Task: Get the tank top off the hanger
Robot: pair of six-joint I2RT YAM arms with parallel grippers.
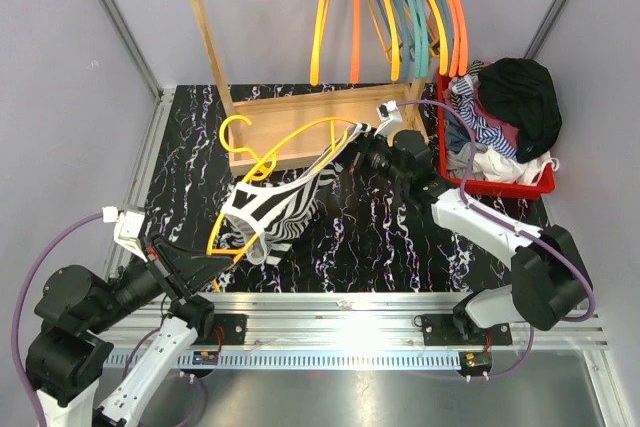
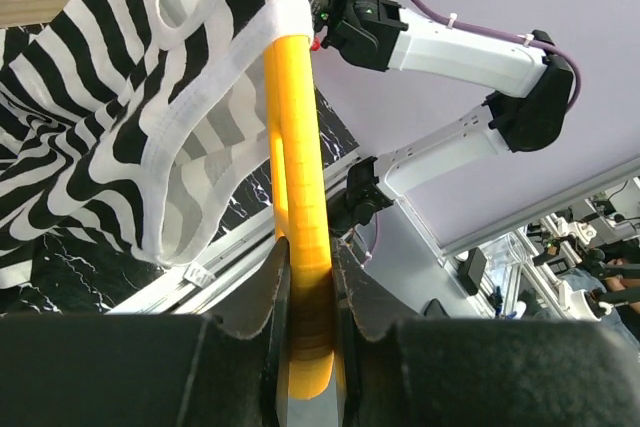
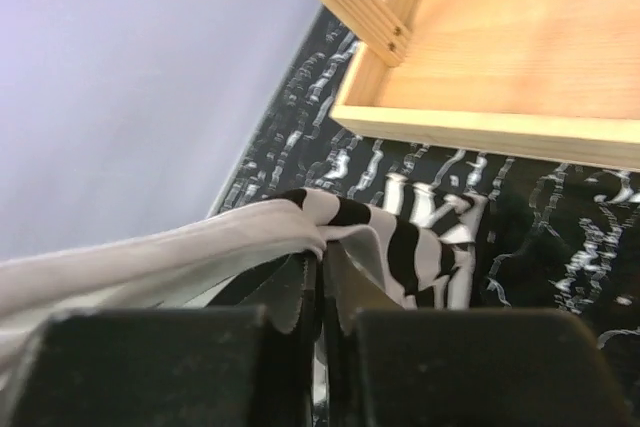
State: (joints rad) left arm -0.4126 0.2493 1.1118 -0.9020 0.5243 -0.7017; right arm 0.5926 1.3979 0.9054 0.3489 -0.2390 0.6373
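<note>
Left hand [image 1: 214, 265] at the near-left of the surface [image 1: 370, 247], pressed together on the higher end of the yellow hanger [image 1: 283, 140]. The left wrist view shows both fingers [image 2: 262, 292] clamped flat on the yellow bar [image 2: 298, 147], left hand [image 2: 308, 282] gripping it near its end.

The hanger is tilted, hook toward the wooden rack [image 1: 205, 27], high end at the left hand.

The tank top [image 1: 280, 205] is zebra-striped, black and white with white trim. It is on the hanger, bunched toward its lower half and draped between the two hands above the surface middle. In the left wrist view one white-edged strap [image 2: 280, 2] wraps over the yellow bar and the rest [image 2: 120, 117] hangs to the left.

Right hand [image 1: 362, 155] at center-right, just in front of the rack base, pinching the tank top's upper edge. In the right wrist view the right hand [image 3: 322, 272] is closed on a fold of white trim, with striped fabric [image 3: 410, 247] trailing past the tips and the rack's base tray [image 3: 500, 57] beyond.

A row of orange and teal hangers [image 1: 357, 17] hangs on the rack rail.

Far right: a red basket [image 1: 505, 188] piled with clothes.
</note>
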